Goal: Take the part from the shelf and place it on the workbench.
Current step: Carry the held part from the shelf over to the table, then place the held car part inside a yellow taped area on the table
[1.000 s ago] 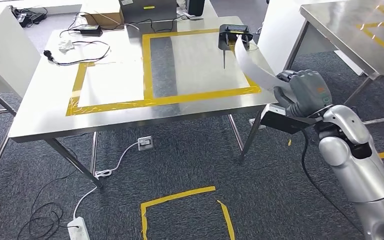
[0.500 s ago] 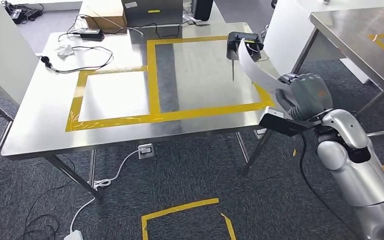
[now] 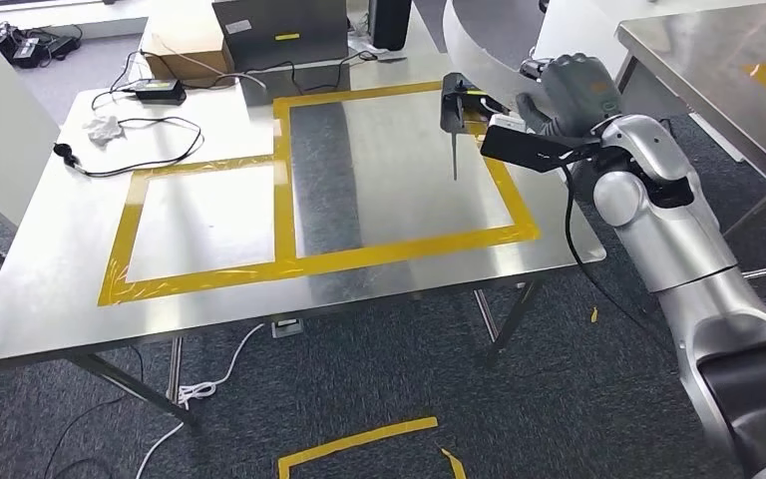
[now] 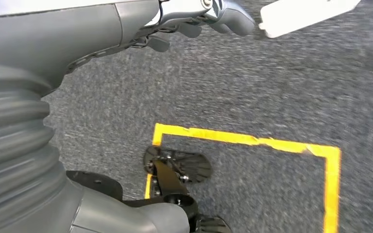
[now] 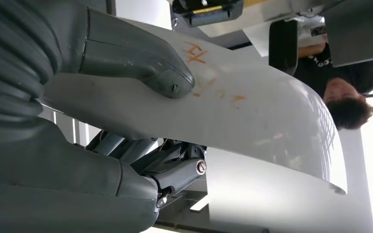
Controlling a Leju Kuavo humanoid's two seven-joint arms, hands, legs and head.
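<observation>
We see a steel workbench [image 3: 50, 299] standing on a dark grey carpet floor [image 3: 379, 369]. Yellow tape [image 3: 289, 170] marks two rectangles on its top, a smaller one on the left and a bigger one on the right. Near the far edge lie a cardboard box [image 3: 175, 45], a black power adapter [image 3: 157, 88] with its cable [image 3: 130, 160], and a crumpled white thing [image 3: 103, 127], perhaps a cloth. A second steel table [image 3: 718, 70] stands to the right, also with yellow tape. On the floor below, we find yellow tape corners [image 3: 359, 444] and a white cable [image 3: 214, 374]. The light reflects brightly from the steel.
</observation>
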